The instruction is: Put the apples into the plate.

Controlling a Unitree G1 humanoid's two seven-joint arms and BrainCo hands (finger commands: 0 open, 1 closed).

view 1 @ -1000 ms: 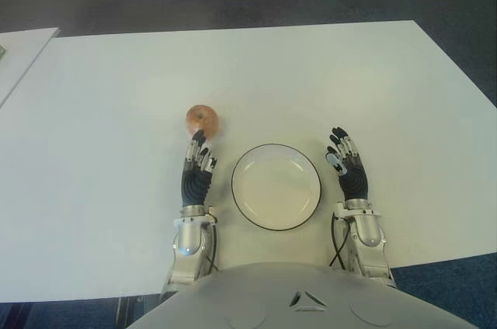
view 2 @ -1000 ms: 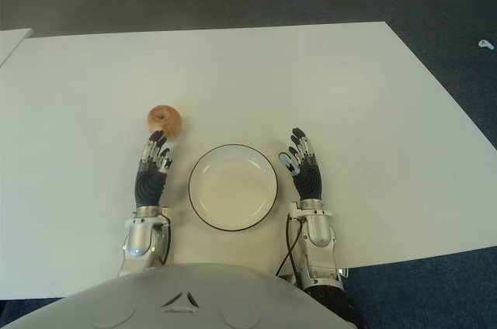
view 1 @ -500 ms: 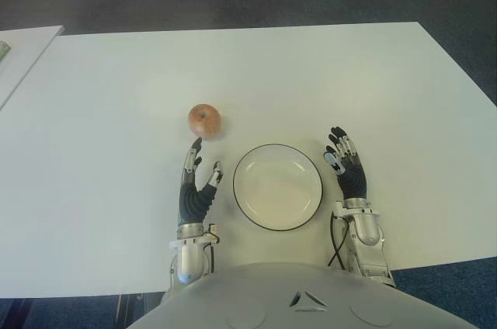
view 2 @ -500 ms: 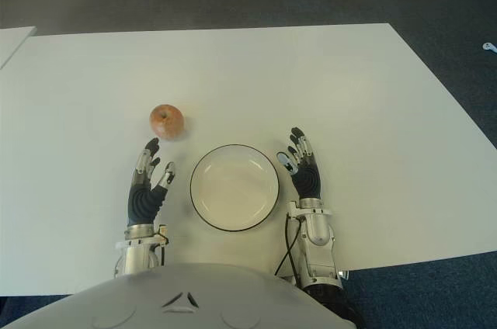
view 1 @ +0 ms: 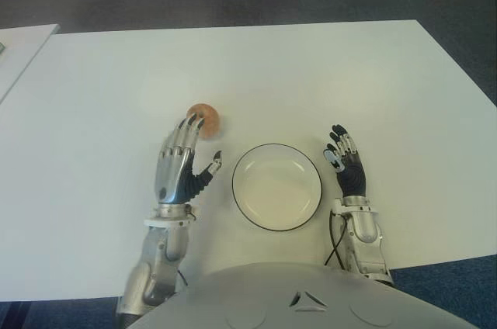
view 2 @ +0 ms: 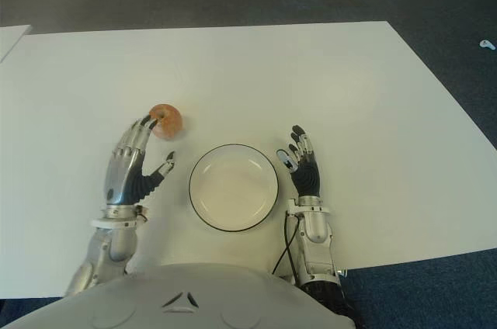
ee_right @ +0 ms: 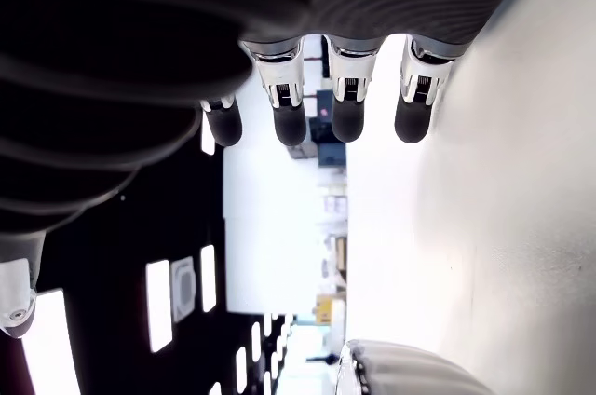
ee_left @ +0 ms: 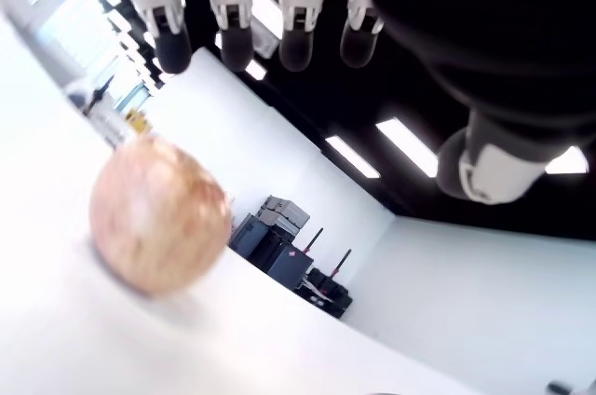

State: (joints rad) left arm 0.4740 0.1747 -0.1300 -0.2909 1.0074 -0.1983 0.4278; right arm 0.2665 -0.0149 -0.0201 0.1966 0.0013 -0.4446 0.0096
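Apple (view 2: pixel 165 121) sits outside the bare plate (view 2: pixel 233 187), on the table (view 2: pixel 326 81).

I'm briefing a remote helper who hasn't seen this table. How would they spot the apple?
On the white table, find the round white plate in front of the robot. Just beyond the plate's left edge lies the apple, at the fingertips of the open left hand. It is the only small, reddish-orange, round thing there.

Bright even overhead light, faint shadows; wrist views glare-washed and blurred.
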